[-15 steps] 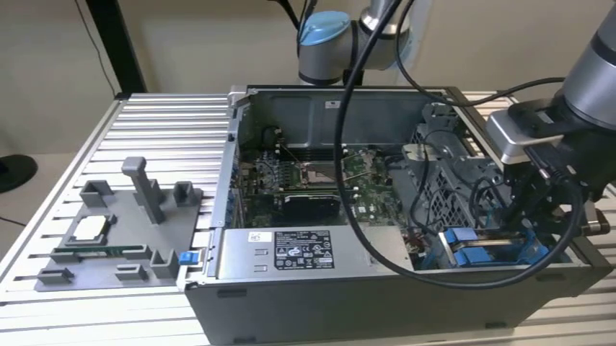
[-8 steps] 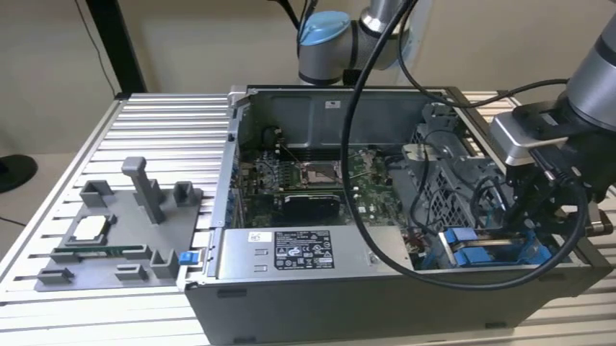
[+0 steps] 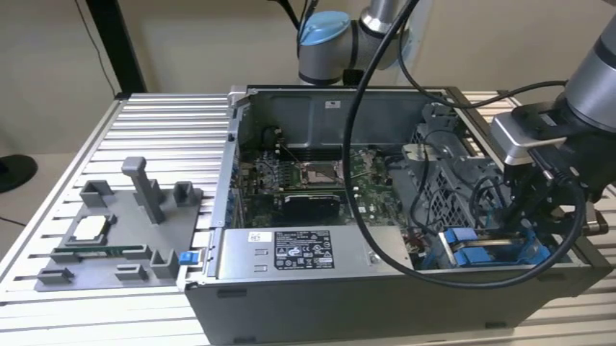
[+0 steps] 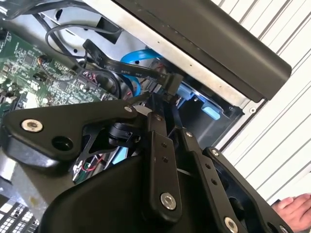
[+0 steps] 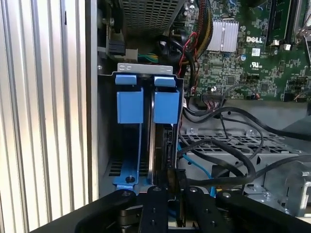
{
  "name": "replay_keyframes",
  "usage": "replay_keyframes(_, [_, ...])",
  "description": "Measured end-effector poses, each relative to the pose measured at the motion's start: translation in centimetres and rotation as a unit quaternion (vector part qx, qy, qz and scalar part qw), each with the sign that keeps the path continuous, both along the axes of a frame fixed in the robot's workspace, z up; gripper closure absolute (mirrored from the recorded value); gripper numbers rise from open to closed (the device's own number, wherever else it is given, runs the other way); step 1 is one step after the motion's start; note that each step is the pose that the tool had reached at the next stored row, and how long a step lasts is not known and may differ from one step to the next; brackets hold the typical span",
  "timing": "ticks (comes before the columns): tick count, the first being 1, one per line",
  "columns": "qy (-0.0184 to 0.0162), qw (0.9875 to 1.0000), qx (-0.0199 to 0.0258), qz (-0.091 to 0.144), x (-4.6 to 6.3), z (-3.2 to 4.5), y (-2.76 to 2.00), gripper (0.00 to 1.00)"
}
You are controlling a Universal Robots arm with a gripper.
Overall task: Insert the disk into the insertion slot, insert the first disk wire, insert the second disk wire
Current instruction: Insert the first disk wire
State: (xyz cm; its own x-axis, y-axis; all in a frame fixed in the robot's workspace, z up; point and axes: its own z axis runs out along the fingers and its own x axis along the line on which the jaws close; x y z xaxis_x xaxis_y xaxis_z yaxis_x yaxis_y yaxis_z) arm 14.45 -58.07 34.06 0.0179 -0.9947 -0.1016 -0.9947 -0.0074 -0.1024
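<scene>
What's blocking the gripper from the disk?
Nothing visible. The gripper sits right at the disk in its slot, a black connector at its tip. Loose cables lie beside, not across.

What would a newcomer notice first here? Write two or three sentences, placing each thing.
An open computer case sits on the slatted table, its green motherboard bare in the middle. At the exterior view's right, the gripper hangs by two bright blue drive carriers in the bay.
</scene>
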Motion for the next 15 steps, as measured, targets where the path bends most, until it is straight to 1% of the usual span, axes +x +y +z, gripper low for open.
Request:
replay_keyframes(3, [0.0015,1.0,-0.0001,0.0,0.0,-0.13,0.05,1.0])
replay_keyframes(5, [0.0018,1.0,0.0002,-0.001,0.0,-0.24,0.07,1.0])
replay_keyframes(8, [0.0019,1.0,0.0003,-0.003,0.0,-0.4,0.09,1.0])
replay_keyframes(12, [0.0018,1.0,-0.0002,-0.007,0.0,-0.91,0.09,1.0])
replay_keyframes(15, [0.0019,1.0,0.0011,-0.008,0.0,-1.08,0.09,1.0])
